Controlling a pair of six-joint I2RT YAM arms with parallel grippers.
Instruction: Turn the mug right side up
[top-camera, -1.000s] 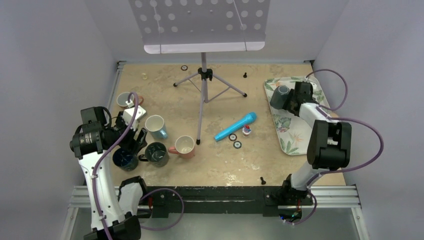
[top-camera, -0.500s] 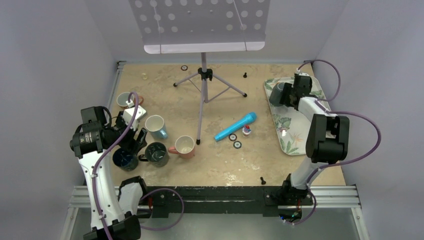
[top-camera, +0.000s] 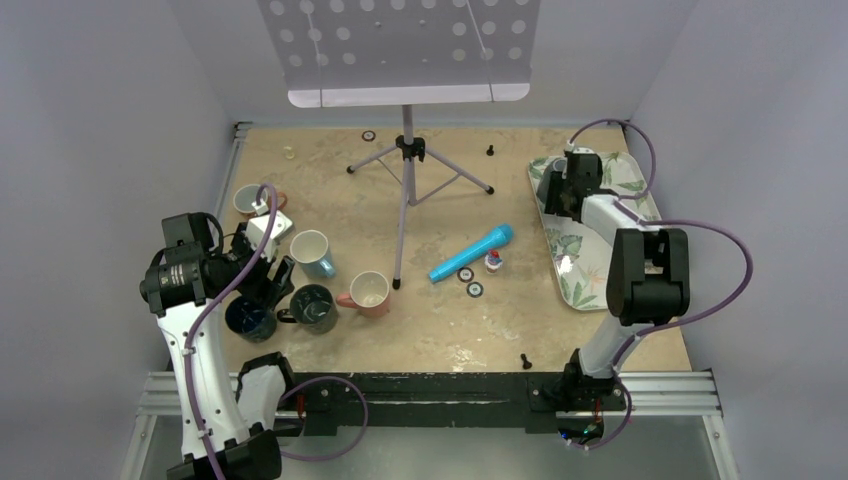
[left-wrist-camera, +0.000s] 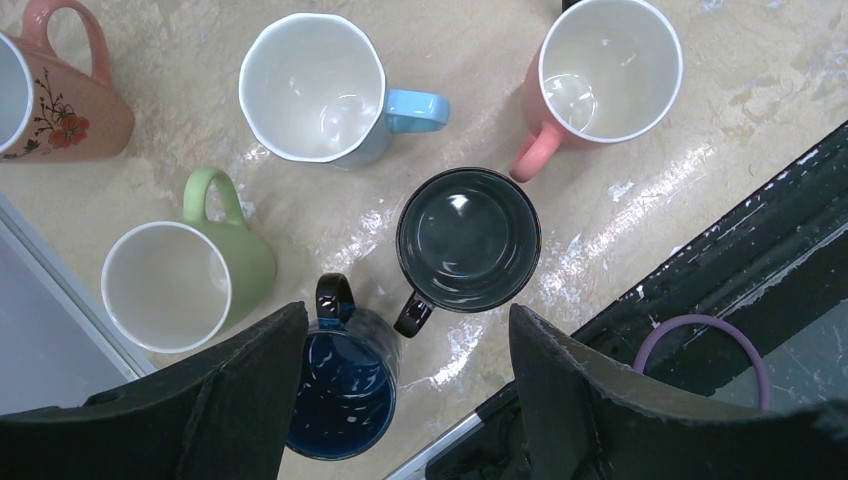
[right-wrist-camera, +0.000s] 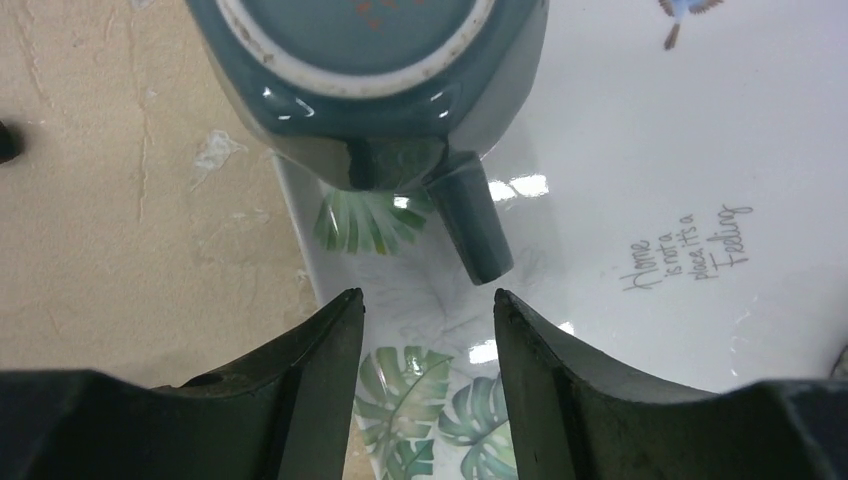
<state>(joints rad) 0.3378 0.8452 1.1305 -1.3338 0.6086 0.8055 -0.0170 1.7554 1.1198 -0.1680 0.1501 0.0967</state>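
Observation:
A teal mug (right-wrist-camera: 370, 60) stands upside down on the leaf-print tray (right-wrist-camera: 620, 150), base up, with its handle (right-wrist-camera: 470, 225) pointing toward my right gripper. My right gripper (right-wrist-camera: 428, 300) is open and empty, hovering over the tray just short of the handle. In the top view the right gripper (top-camera: 560, 188) is at the tray's far left corner and covers the mug. My left gripper (left-wrist-camera: 405, 315) is open and empty above a dark blue mug (left-wrist-camera: 340, 390) and a black mug (left-wrist-camera: 468, 238), both upright.
More upright mugs stand near the left gripper: green (left-wrist-camera: 175, 280), white with a blue handle (left-wrist-camera: 315, 88), pink (left-wrist-camera: 605, 70) and floral pink (left-wrist-camera: 50, 95). A music stand (top-camera: 405, 150) stands mid-table. A blue microphone (top-camera: 472, 252) lies beside the tray (top-camera: 585, 250).
My right gripper has moved toward the far left corner of the tray and now covers the teal mug in the top view. The left arm has not moved.

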